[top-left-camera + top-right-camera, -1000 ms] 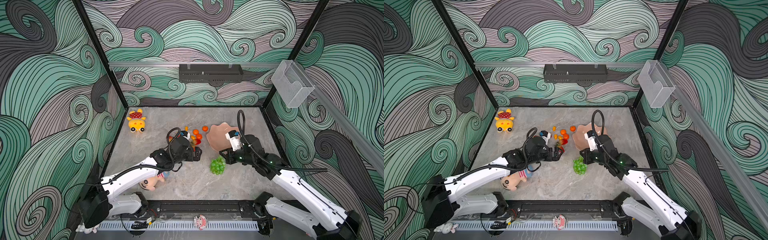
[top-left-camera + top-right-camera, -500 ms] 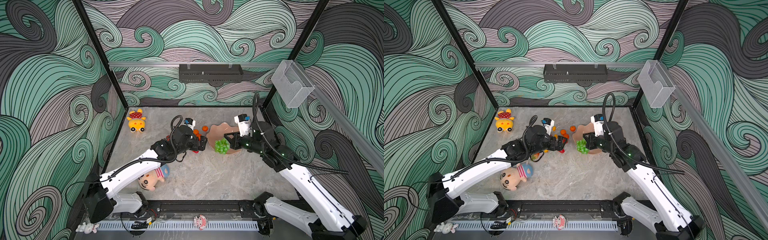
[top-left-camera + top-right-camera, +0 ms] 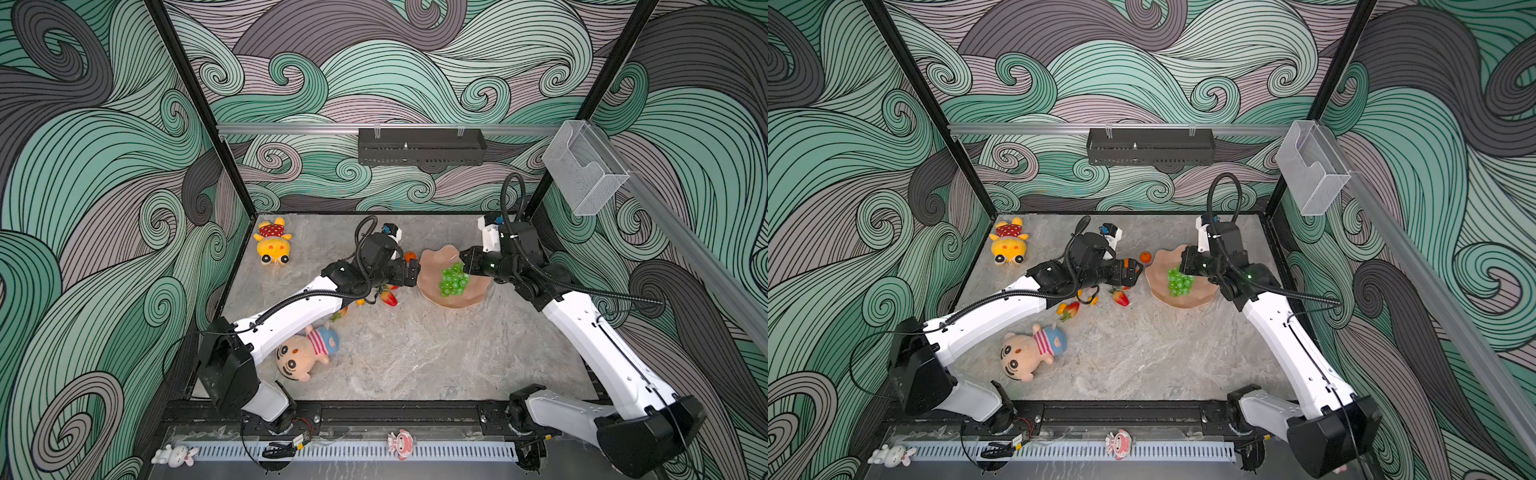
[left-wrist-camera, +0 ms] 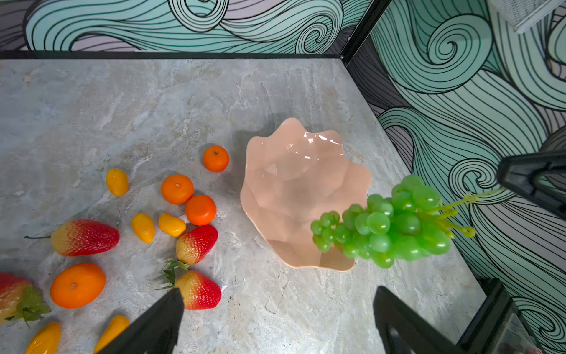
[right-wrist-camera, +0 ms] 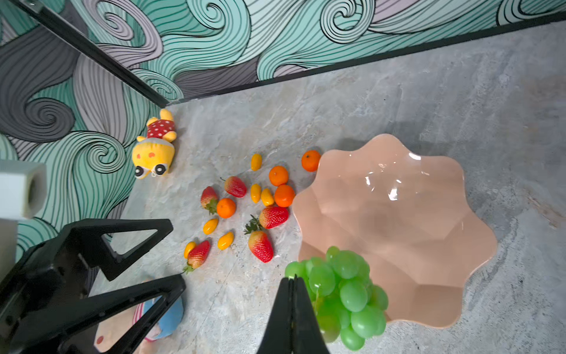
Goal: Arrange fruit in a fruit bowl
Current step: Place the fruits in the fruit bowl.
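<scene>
A: Lifted off the table since a second ago, the grape bunch (image 3: 454,280) now hangs over the fruit bowl (image 3: 432,259).
B: Held how?
A: By the right gripper (image 5: 292,280), pinched fully closed on its stem.
B: And the left gripper (image 4: 275,302)?
A: Jaws wide apart, empty, just beside the bowl, near a strawberry (image 4: 199,289).

Marble table (image 3: 415,353) bears bowl (image 3: 430,270), fruit (image 5: 269,216), yellow doll (image 3: 272,245), boy doll (image 3: 305,357)
</scene>
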Motion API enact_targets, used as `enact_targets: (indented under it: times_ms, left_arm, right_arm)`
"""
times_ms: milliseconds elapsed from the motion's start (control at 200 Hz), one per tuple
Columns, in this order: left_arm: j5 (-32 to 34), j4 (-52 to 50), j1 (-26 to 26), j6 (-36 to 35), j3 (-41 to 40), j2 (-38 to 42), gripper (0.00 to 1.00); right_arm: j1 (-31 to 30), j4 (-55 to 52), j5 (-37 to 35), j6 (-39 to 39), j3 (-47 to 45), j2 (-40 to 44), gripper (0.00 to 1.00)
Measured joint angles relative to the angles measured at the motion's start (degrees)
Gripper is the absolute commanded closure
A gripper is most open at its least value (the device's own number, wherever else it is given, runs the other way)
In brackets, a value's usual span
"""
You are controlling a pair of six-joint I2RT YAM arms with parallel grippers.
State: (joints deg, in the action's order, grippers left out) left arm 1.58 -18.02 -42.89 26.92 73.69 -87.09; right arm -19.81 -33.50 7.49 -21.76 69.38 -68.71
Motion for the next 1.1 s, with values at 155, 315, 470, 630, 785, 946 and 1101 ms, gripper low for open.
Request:
enact_targets:
  times_ms: [155, 315, 470, 630, 785, 946, 1101]
  left_arm:
    - [-8.44, -0.39, 4.33, -0.33, 3.80, -4.44, 0.01]
    - [-21.00, -1.25, 10.05, -1.18, 10.16, -10.21, 0.01]
    - [-33.68, -3.67, 14.32, -2.99, 17.81, -17.64, 0.01]
    - [-39.19, -7.32, 15.78, -5.18, 21.57, -21.90, 0.02]
    - [-40.83, -8.63, 15.82, -5.92, 21.81, -22.25, 0.01]
    - [-40.76, -8.59, 15.32, -5.92, 21.81, -22.32, 0.01]
    - [-37.68, -9.03, 13.81, -6.36, 21.81, -22.34, 0.01]
  right_arm:
    - [2.10, 0.68, 0.39, 0.17, 0.04, -3.78, 1.00]
    - [4.20, 1.79, 2.21, 0.17, 0.48, -8.15, 1.00]
    - [5.38, 2.60, 4.76, 0.11, 1.77, -12.07, 1.00]
    - [6.64, 3.26, 5.84, 0.04, 2.21, -13.64, 1.00]
    - [9.03, 3.30, 5.79, -0.13, 2.38, -15.87, 1.00]
    - [11.87, 3.28, 5.31, -0.13, 3.21, -19.87, 1.00]
    - [13.57, 2.82, 4.50, -0.02, 5.40, -24.04, 1.00]
